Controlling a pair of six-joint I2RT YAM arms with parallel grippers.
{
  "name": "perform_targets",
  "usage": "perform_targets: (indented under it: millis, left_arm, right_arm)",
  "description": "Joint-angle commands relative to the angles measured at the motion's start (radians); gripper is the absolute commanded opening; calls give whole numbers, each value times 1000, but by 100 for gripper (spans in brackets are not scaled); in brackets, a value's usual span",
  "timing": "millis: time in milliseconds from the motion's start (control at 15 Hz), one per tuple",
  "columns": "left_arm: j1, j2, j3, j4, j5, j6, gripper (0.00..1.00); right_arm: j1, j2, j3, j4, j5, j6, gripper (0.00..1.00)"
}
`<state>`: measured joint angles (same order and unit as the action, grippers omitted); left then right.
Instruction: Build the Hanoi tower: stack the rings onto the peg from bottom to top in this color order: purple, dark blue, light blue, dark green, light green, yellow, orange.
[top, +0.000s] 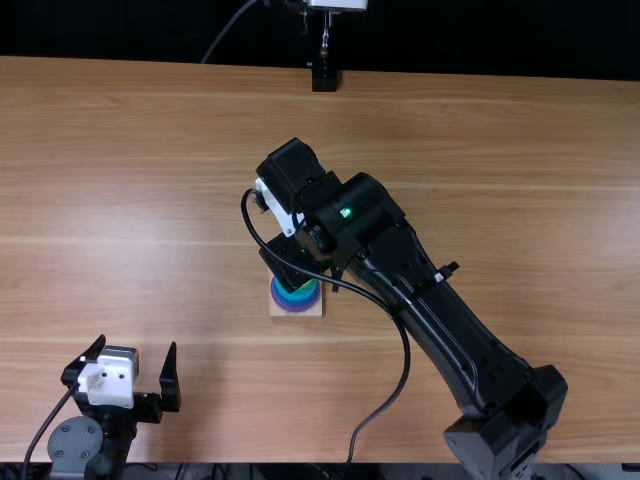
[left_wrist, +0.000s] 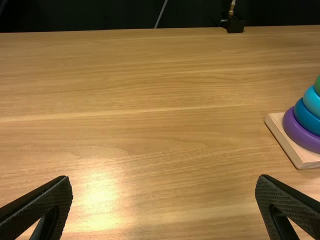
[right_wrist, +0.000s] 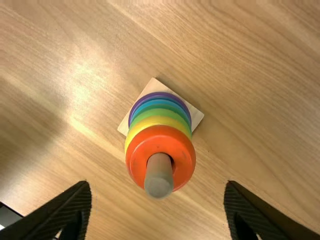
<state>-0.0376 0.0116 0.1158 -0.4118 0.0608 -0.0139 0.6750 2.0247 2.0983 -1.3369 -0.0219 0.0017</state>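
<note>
Over the tower, near the middle of the table, stands my right gripper (top: 290, 264), open in the right wrist view (right_wrist: 157, 186), with the wooden peg's tip (right_wrist: 159, 186) centred between its fingers. An orange ring (right_wrist: 137, 157) is topmost around the peg, above yellow (right_wrist: 159, 121), green (right_wrist: 159, 112) and blue rings. The purple ring (right_wrist: 159, 94) lies lowest on the square wooden base (right_wrist: 195, 114); in the left wrist view, purple (left_wrist: 300, 135), dark blue (left_wrist: 306, 118) and light blue (left_wrist: 312, 102) rings show. My left gripper (top: 137, 346) is open and holds nothing, also in the left wrist view (left_wrist: 164, 181).
The right arm (top: 440, 310) stretches diagonally across the table (top: 120, 180), its cable looping beside the tower. A black stand (top: 324, 78) is at the far edge. The left arm stays at the near left corner, well apart from the tower.
</note>
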Motion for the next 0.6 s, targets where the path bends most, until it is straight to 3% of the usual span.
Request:
perform_targets:
  millis: [0, 200, 400, 533]
  left_arm:
    - [10, -12, -116, -39, 26, 12, 100]
    - [10, -12, -116, -39, 24, 12, 100]
    - [10, -12, -116, -39, 24, 12, 100]
    - [10, -12, -116, -39, 26, 12, 100]
  right_arm:
    - [-28, 19, 23, 10, 2, 6, 100]
    - [-43, 12, 97, 53, 4, 9, 100]
    - [-126, -29, 85, 56, 5, 68, 100]
    - [-210, -150, 16, 66, 0, 68, 100]
